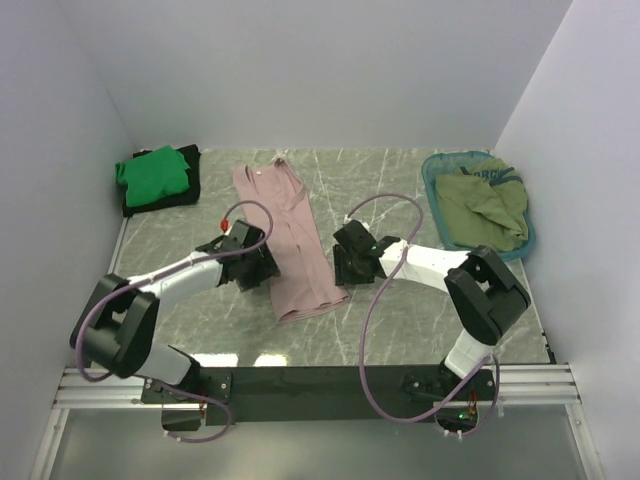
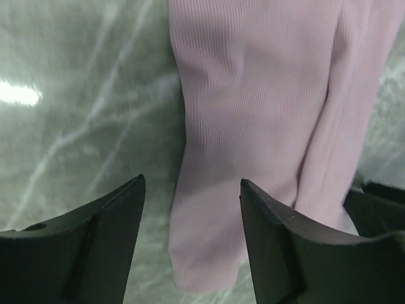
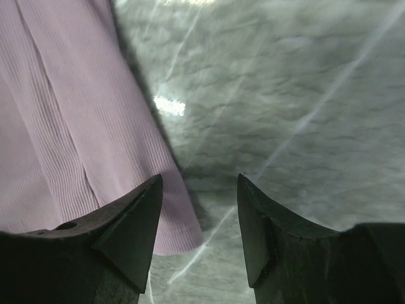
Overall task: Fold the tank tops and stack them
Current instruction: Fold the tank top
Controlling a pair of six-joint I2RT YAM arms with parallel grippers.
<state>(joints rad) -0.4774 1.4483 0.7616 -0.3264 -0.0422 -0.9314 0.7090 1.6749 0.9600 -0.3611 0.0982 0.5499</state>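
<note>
A dusty pink tank top point(image 1: 290, 245) lies folded lengthwise in a long strip on the table's middle. It also shows in the left wrist view point(image 2: 253, 126) and the right wrist view point(image 3: 69, 126). My left gripper point(image 1: 262, 268) is open just left of its lower part, and its near corner lies between the jaws in the left wrist view point(image 2: 192, 183). My right gripper point(image 1: 348, 268) is open just right of the lower hem, with the tank top's near right corner between its jaws. A bright green top point(image 1: 152, 172) lies folded on a black top point(image 1: 186, 192) at the back left. An olive green top point(image 1: 482, 205) lies in the basket.
A teal oval basket point(image 1: 434, 190) stands at the back right. White walls close the table on three sides. The marbled grey table point(image 1: 420, 320) runs to a metal rail at the front.
</note>
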